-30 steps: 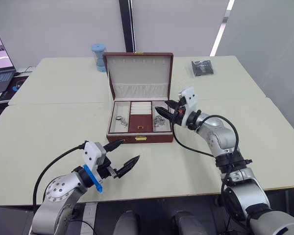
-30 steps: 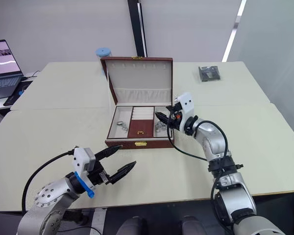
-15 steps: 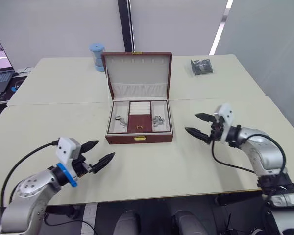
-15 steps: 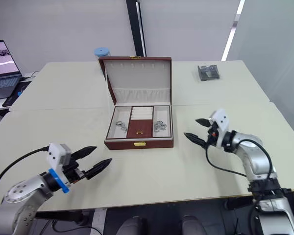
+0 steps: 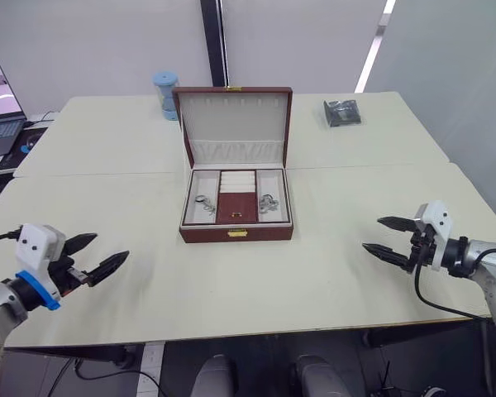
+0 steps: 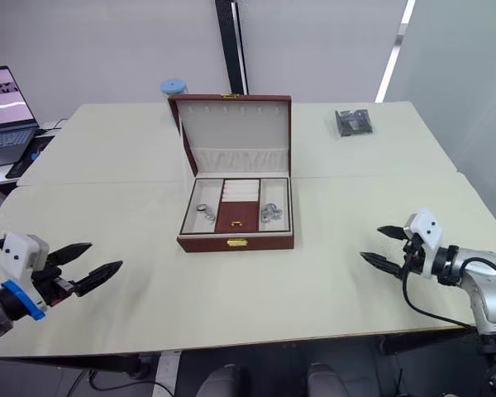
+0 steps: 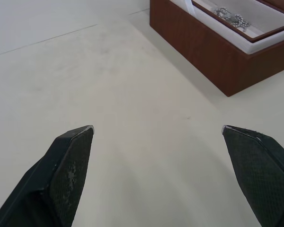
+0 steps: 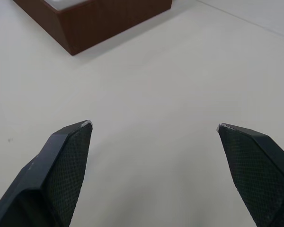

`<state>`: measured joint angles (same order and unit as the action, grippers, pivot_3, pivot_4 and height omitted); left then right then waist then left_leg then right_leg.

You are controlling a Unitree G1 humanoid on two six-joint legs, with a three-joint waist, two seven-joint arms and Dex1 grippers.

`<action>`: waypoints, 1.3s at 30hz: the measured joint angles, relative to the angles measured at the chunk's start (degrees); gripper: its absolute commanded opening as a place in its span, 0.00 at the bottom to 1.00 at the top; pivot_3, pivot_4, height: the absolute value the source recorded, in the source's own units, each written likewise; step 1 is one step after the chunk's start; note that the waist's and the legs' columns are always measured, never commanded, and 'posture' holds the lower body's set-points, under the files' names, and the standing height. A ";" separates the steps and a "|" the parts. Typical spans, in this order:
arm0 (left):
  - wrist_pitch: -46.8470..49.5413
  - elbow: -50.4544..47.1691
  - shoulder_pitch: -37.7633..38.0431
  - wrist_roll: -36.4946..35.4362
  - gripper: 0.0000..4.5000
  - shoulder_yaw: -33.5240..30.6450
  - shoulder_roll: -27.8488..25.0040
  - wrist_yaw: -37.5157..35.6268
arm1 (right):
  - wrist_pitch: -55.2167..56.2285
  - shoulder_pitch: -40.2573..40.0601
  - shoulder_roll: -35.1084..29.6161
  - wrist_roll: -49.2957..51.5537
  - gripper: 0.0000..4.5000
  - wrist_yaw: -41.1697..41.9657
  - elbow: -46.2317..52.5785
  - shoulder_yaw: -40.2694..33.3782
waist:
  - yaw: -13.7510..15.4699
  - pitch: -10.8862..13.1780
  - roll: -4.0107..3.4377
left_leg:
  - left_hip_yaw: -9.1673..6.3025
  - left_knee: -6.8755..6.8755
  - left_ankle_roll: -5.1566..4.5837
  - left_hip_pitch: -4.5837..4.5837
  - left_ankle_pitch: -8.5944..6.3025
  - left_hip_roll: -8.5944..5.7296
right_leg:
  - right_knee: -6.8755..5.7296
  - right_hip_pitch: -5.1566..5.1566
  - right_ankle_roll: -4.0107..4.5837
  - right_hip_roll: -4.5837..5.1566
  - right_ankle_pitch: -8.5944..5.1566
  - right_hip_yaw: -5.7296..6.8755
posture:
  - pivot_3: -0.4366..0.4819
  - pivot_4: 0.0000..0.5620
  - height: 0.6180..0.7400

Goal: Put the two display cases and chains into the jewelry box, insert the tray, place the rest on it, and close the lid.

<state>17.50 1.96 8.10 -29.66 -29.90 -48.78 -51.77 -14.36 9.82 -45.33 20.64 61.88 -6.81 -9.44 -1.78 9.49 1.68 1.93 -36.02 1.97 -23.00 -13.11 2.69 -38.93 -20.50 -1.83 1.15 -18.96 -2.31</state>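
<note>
The jewelry box (image 5: 236, 233) stands open mid-table, its lid (image 5: 234, 116) upright behind it. Inside sits the tray (image 5: 238, 179). A silver chain (image 5: 268, 203) lies in its right compartment, a silver chain or bracelet in its left one, and a gold ring (image 5: 236, 216) on the brown centre. A dark flat square thing (image 5: 341, 112) lies at the back right; I cannot tell whether it is a display case. My left gripper (image 5: 112, 245) is open near the front left edge. At the front right my right gripper (image 5: 371, 232) is open too. Both are empty and well away from the box.
A blue-lidded jar (image 5: 165, 95) stands just behind the box's left corner. A laptop (image 5: 0, 107) sits on a side table at the far left. Bare tabletop (image 5: 331, 273) lies between each gripper and the box.
The right gripper has left the box's right compartment and drawn back to the front right. The left gripper has swung from in front of the box out to the far left.
</note>
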 measured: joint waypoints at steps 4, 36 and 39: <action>-0.61 2.70 -1.63 0.82 1.00 -0.14 -0.18 -0.49 | 0.70 -1.33 -0.01 -0.33 0.99 -0.67 -0.86 -0.79 | -0.09 0.01 0.00 | 0.01 0.00 0.00 0.01 0.00 0.02 | -0.01 0.00 0.00 -0.01 0.00 0.00 | 0.48 0.27 1.00; -3.19 23.01 -31.90 11.50 0.00 18.37 13.87 4.87 | 0.22 24.63 25.85 -10.46 0.01 -19.51 -14.40 13.25 | -0.01 0.05 0.09 | 0.00 -0.31 0.05 -0.86 0.04 0.01 | -0.46 -0.96 -0.02 -0.06 0.03 0.02 | 0.48 0.27 1.00; -2.63 22.23 -32.33 11.40 0.00 18.51 14.82 3.72 | -0.07 24.84 26.56 -10.54 0.01 -18.90 -14.56 14.57 | -0.04 0.05 0.08 | 0.01 -0.53 0.04 -0.98 0.04 0.02 | -0.62 -1.08 -0.02 -0.06 0.02 0.01 | 0.48 0.27 1.00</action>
<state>14.86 24.19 -24.23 -18.26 -11.40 -33.96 -48.05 -14.43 34.67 -18.76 10.10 42.97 -21.37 5.13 -1.82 9.54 1.77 1.94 -36.55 2.01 -23.98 -13.07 2.72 -39.55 -21.58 -1.85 1.10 -18.94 -2.30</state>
